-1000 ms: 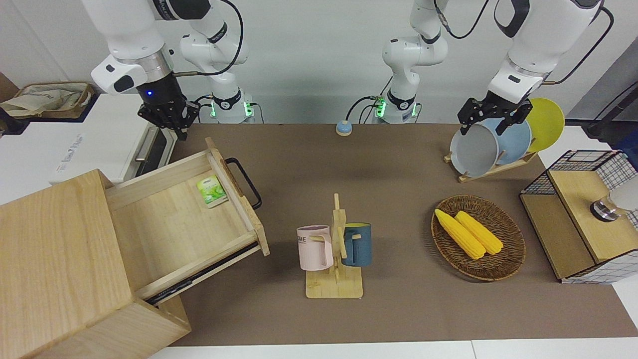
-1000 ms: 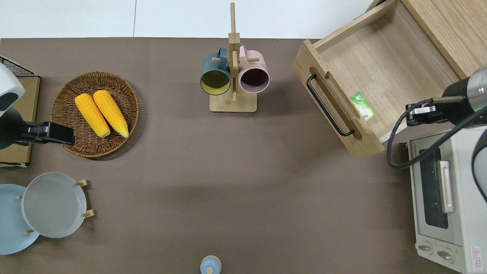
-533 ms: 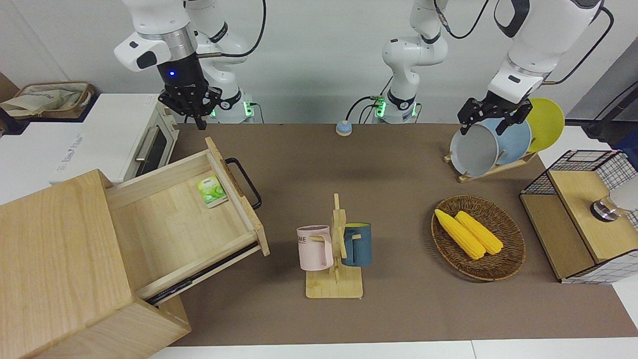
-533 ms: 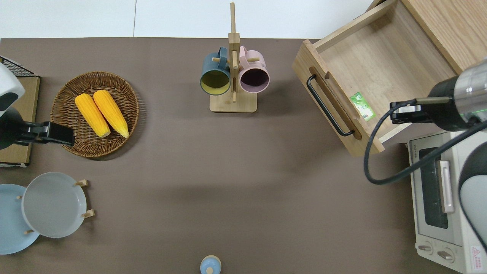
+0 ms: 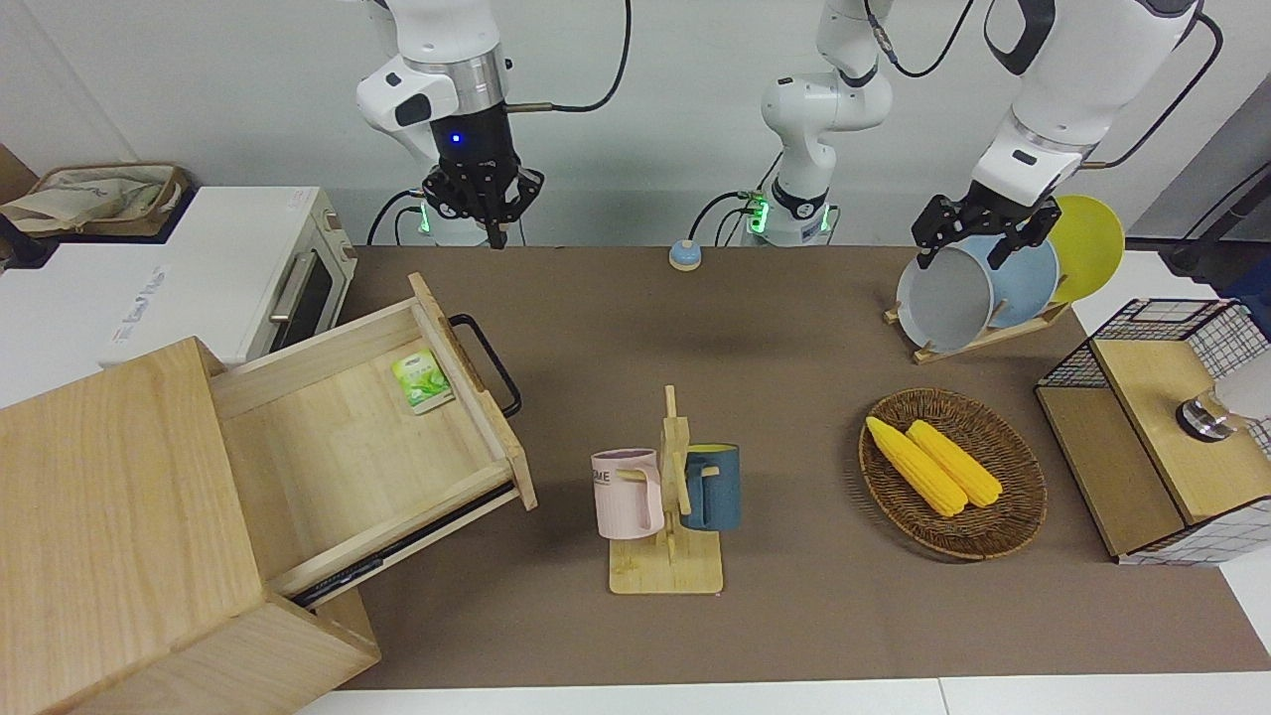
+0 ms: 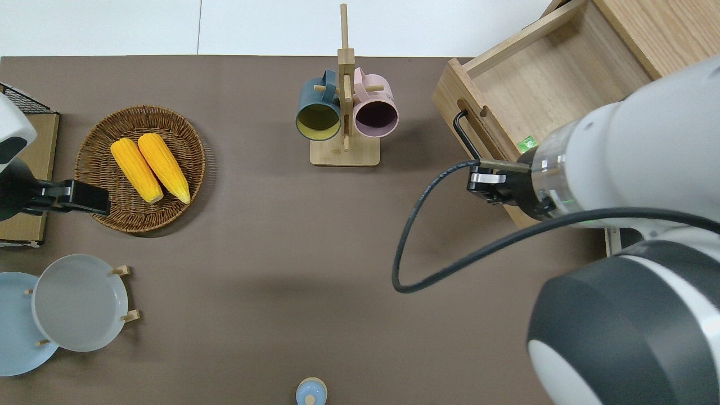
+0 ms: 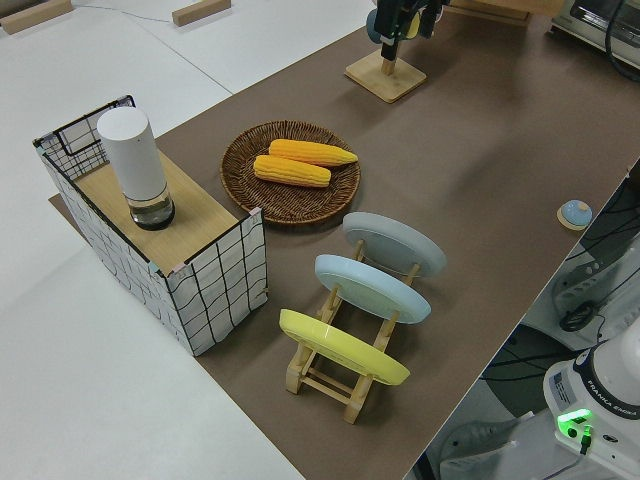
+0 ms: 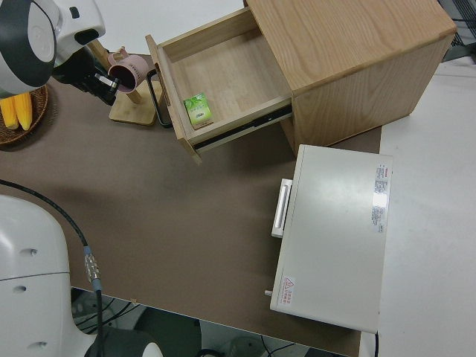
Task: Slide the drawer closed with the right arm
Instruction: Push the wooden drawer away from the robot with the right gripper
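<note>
Drawer is sticking out open with a packet sitting inside; mug rack is standing at its 3 o'clock, corn basket further along.

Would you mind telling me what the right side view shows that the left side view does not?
Only the right side view shows the green packet inside the open drawer. Only the left side view shows the plate rack with three plates, the wire-mesh box with a white cylinder on it, and the blue knob. Both show the brown table mat, the mug stand and the corn in its basket.
</note>
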Robot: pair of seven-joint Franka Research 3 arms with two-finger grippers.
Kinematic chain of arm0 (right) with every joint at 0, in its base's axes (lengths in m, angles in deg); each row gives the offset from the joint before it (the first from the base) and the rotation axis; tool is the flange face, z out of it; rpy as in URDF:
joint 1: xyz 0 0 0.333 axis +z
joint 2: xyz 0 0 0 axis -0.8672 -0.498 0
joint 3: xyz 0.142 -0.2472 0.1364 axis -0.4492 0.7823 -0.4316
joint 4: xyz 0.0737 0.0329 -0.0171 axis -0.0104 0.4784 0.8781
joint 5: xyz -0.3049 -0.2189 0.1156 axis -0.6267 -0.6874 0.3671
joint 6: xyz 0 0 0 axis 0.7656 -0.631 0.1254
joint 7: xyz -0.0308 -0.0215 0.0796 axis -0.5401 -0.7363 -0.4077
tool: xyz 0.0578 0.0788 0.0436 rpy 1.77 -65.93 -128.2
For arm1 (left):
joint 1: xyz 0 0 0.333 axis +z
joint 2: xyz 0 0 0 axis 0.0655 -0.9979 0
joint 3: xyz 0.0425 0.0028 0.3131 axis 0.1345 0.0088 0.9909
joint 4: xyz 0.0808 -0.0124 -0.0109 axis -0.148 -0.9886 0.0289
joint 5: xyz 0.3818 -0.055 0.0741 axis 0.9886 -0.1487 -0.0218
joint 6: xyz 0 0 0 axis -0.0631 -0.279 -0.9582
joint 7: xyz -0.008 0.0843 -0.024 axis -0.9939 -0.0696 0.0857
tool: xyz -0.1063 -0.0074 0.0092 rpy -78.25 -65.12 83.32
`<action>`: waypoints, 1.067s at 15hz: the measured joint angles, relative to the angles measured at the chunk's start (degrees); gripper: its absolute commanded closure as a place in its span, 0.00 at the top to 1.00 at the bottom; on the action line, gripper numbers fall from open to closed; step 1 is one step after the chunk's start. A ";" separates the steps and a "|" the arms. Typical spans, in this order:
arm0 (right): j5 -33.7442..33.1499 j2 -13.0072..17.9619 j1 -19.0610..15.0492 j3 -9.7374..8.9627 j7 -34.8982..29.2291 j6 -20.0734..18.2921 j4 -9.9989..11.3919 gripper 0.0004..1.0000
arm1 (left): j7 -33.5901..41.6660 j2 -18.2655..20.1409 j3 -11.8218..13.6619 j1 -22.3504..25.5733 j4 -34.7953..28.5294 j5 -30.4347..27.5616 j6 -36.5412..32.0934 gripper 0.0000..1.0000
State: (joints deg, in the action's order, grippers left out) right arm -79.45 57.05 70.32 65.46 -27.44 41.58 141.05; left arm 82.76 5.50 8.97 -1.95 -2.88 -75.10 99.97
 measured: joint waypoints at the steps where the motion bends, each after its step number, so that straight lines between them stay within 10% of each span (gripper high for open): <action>1: -0.02 -0.66 0.75 0.00 -2.60 0.10 0.06 0.00 | 0.00 0.00 0.00 0.00 0.00 0.00 0.00 0.99; 16: -0.63 -10.64 3.75 0.53 -41.34 11.35 6.78 0.00 | 0.00 0.00 0.00 0.00 0.00 0.00 0.00 0.99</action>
State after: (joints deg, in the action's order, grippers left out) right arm -80.08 46.41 74.07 65.99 -68.78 52.93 147.82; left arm 82.76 5.50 8.97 -1.95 -2.88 -75.10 99.97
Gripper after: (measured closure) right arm 0.991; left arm 0.004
